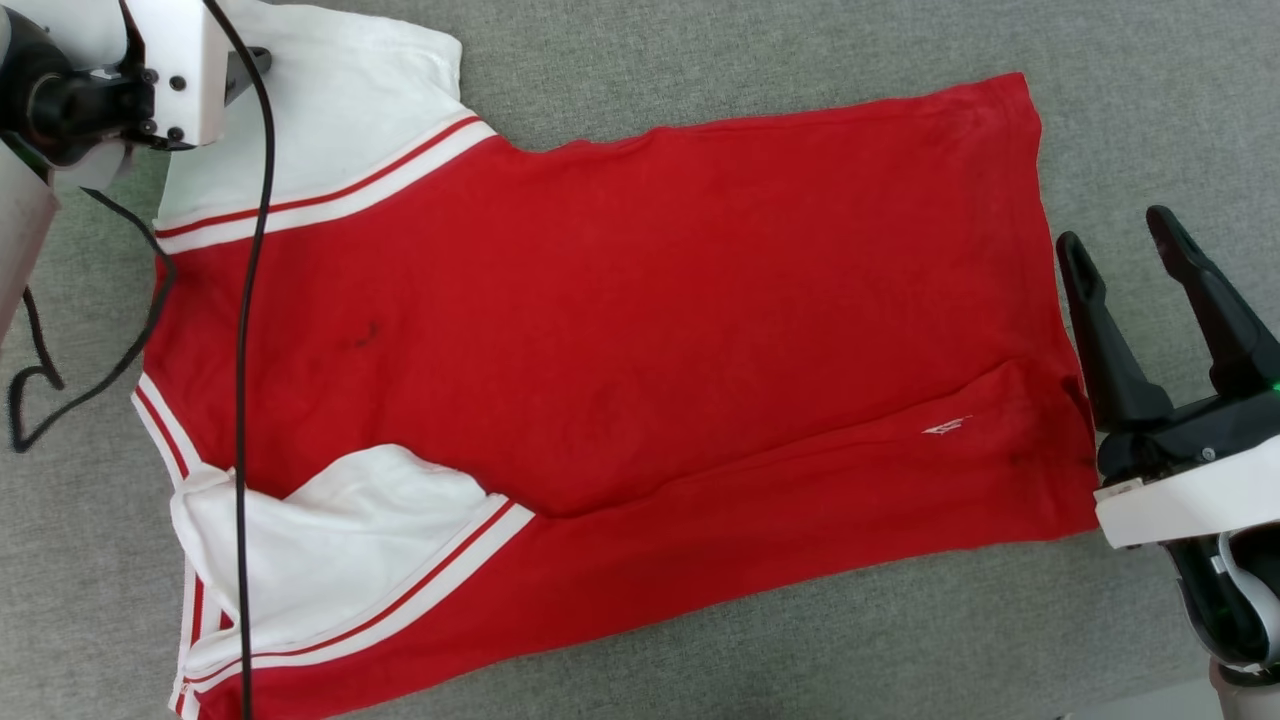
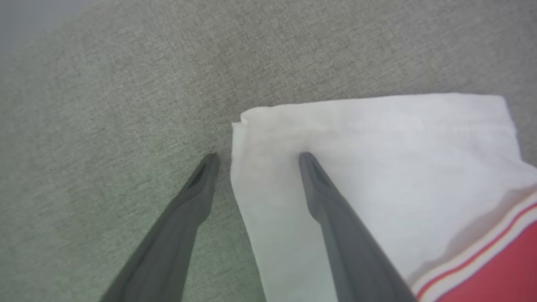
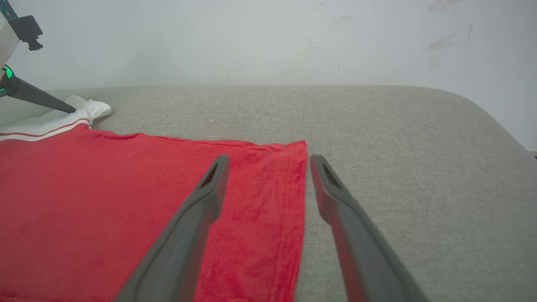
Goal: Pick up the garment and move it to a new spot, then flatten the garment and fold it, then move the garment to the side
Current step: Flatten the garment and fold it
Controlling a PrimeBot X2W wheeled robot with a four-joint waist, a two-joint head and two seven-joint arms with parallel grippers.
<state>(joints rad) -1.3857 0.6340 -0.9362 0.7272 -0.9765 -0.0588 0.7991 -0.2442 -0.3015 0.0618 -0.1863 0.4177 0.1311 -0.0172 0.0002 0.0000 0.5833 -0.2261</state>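
Red jersey T-shirt with white sleeves (image 1: 620,330) lies spread on grey woven cushion (image 1: 700,60); left gripper (image 2: 256,157), jaws wide, straddles a sleeve corner (image 2: 251,126); right gripper (image 1: 1115,230), likewise empty, flanks the hem (image 3: 300,188), seemingly ready to fold.

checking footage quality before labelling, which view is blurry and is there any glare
Head view: sharp, evenly lit, no glare on the garment, only soft shadows. Left wrist view: softest overall, dim upper left corner, greenish cast by the left tool. Right wrist view: crisp far off, right tool blurs toward the bottom edge.
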